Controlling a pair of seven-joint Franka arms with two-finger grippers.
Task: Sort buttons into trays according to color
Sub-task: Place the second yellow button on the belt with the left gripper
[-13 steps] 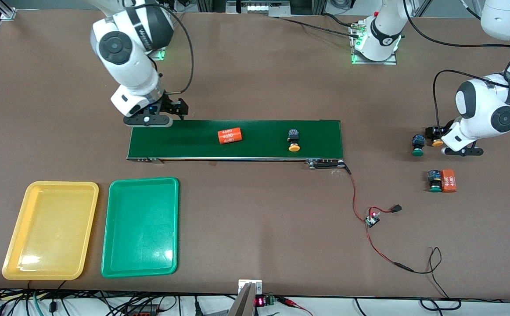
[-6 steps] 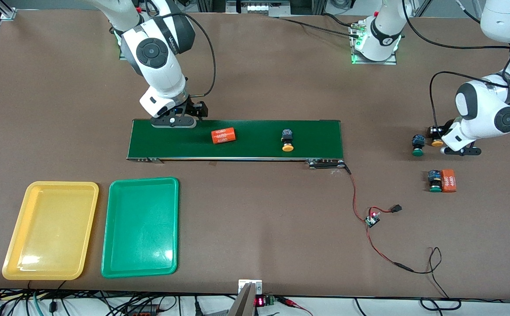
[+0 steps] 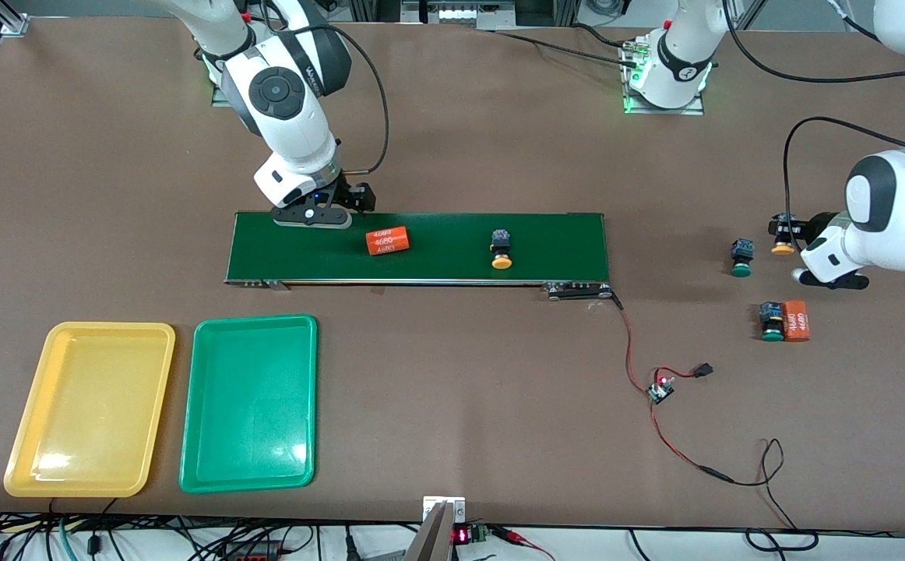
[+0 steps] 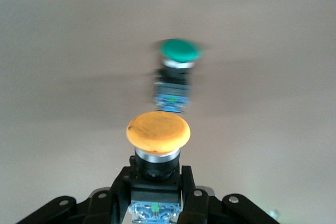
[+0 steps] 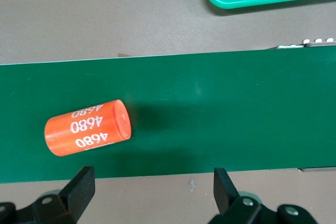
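- Seen from above: a brown table (image 3: 452, 405) with a long dark-green conveyor belt (image 3: 561, 234) across the middle of the frame
- Left gripper (image 4: 156, 195) at the right edge of the front view, up off the table, clenched on an orange-capped button (image 4: 157, 132), cap pointing away from the wrist
- On the table just beside that held button, a green-capped button (image 3: 741, 258), lying apart from the gripper
- Lower right of the front view: another green-capped button (image 3: 770, 321) touching an orange cylinder marked 4680 (image 3: 796, 321)
- Right gripper (image 5: 152, 187) above the belt's upper edge, upper left of centre, fingers spread wide and holding nothing
- On the belt: a second orange cylinder (image 3: 386, 240) near that gripper, and a second orange-capped button (image 3: 501, 249) near the middle
- Lower left of the frame: a yellow tray (image 3: 24, 460) and a green tray (image 3: 195, 467) side by side, nothing in them
- Red and black wiring (image 3: 659, 389) at lower right
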